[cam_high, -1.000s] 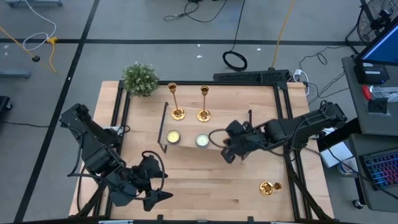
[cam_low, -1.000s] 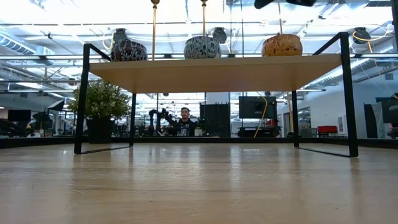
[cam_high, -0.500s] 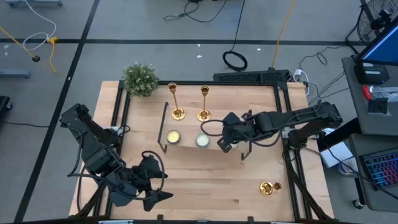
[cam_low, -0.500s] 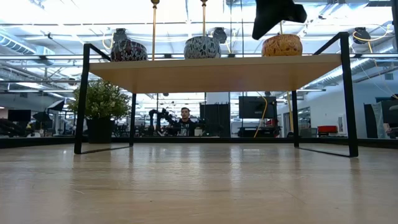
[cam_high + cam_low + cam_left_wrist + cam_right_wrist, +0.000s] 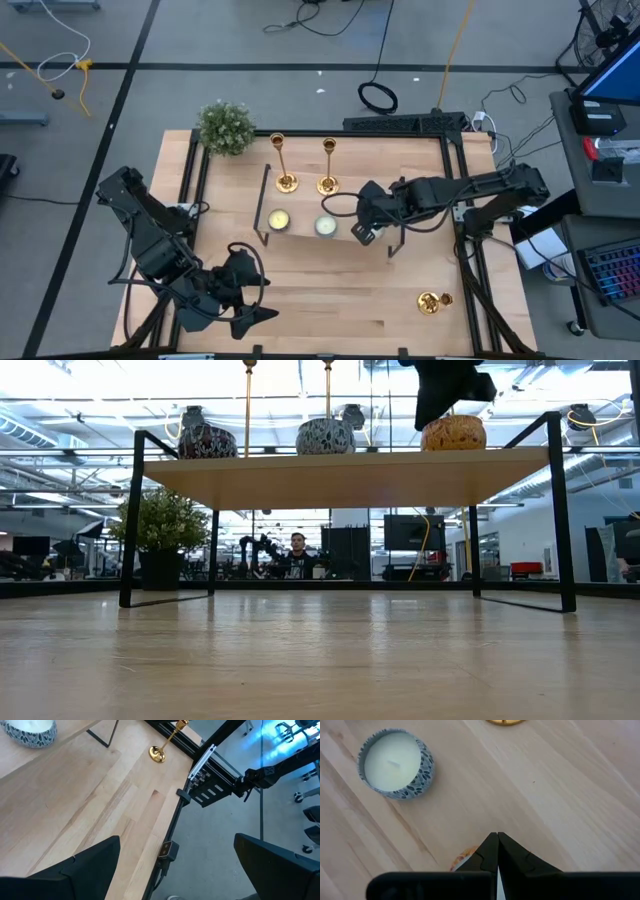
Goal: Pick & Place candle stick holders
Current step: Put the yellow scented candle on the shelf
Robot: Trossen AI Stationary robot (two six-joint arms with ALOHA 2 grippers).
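Two gold candle stick holders (image 5: 285,165) (image 5: 328,163) stand upright on their round bases on the wooden shelf (image 5: 300,203). A third (image 5: 433,302) stands upright on the table, near right, and also shows in the left wrist view (image 5: 166,744). My right gripper (image 5: 497,840) is shut and points steeply down over the shelf's right part (image 5: 360,232), right at an orange candle (image 5: 453,432). My left gripper (image 5: 192,870) stands open above the table's near left (image 5: 250,318), with nothing between its fingers. My right gripper's shut fingertips (image 5: 432,418) come down from above beside the orange candle's (image 5: 464,855) top. The gripper itself hides the spot, so I cannot tell whether they touch it.
A white candle in a blue-patterned tin (image 5: 395,764) and another candle (image 5: 279,220) sit on the shelf to the left of my right gripper. A potted plant (image 5: 225,126) stands at the far left corner. The shelf's black wire frame (image 5: 558,510) rises from the table.
My right gripper has moved toward the table's far left over the shelf, sunk a little and tipped more steeply down, staying shut. In the low view it has come down from the top edge to the orange candle.
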